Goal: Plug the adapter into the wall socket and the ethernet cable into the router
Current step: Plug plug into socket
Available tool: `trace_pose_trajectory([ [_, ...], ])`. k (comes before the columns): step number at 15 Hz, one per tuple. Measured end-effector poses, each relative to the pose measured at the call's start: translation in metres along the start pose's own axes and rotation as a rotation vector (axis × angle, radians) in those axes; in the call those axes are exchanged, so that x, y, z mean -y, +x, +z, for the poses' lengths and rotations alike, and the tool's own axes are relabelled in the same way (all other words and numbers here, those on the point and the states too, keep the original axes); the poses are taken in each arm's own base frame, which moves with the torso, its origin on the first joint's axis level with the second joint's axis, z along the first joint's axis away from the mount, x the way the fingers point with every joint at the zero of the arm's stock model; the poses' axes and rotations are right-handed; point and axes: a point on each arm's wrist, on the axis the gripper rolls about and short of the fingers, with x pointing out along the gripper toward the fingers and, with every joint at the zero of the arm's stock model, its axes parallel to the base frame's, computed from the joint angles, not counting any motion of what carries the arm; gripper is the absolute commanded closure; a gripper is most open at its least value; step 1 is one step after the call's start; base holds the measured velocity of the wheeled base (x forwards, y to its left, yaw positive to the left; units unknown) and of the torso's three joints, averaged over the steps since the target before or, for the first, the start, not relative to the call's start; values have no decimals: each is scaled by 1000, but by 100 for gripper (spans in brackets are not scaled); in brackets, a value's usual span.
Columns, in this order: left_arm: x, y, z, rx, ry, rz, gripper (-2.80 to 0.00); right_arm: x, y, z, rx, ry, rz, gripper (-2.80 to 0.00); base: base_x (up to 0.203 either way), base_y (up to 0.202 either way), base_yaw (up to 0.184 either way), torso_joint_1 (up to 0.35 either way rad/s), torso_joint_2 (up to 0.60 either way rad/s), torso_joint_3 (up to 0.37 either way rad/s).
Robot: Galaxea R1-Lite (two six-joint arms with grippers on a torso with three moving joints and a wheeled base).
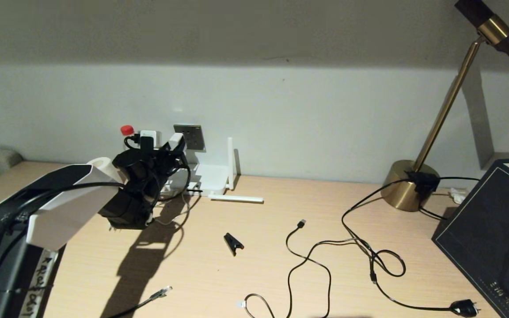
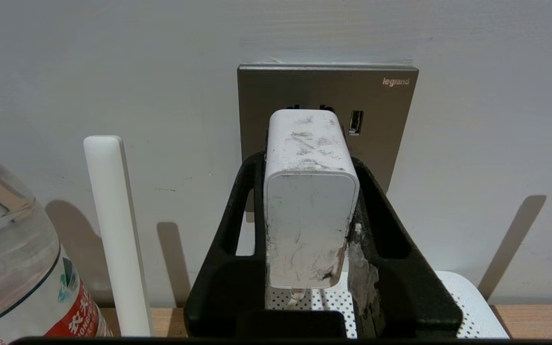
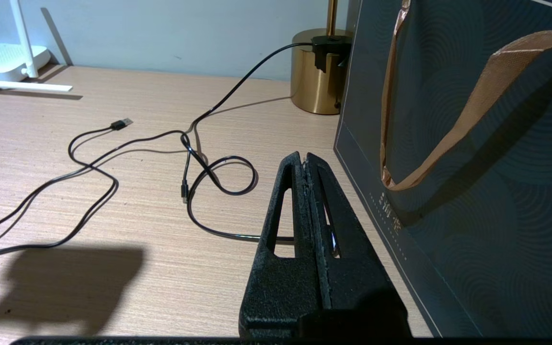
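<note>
My left gripper [image 2: 307, 160] is shut on the white adapter [image 2: 309, 211], one black finger on each side. The adapter's far end sits right at the dark holes of the grey wall socket [image 2: 376, 96]; its prongs are hidden, so I cannot tell if they are in. In the head view the adapter [image 1: 176, 142] is just left of the wall socket [image 1: 189, 137]. The white router [image 1: 212, 176] lies below on the desk, one antenna upright. The ethernet cable's clear connector [image 1: 161, 292] lies loose near the desk's front edge. My right gripper [image 3: 303, 160] is shut and empty, low over the desk.
A water bottle [image 2: 12, 268] stands left of the socket. A black USB cable [image 1: 301, 224], a black cable with a power plug [image 1: 464, 308] and a small black clip [image 1: 233, 243] lie mid-desk. A brass lamp [image 1: 407, 183] and a dark paper bag [image 3: 472, 191] stand at the right.
</note>
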Motion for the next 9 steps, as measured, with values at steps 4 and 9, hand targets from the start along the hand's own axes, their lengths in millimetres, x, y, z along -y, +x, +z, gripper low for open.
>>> trace_pose_trajectory([
  [4,0,2,1,1,0,0,0,0,0,0,0,0,0,0,0,0,0,0,0,0],
  [9,1,2,-1,-2,0,-1,0,0,0,0,0,0,0,0,0,0,0,0,0,0],
])
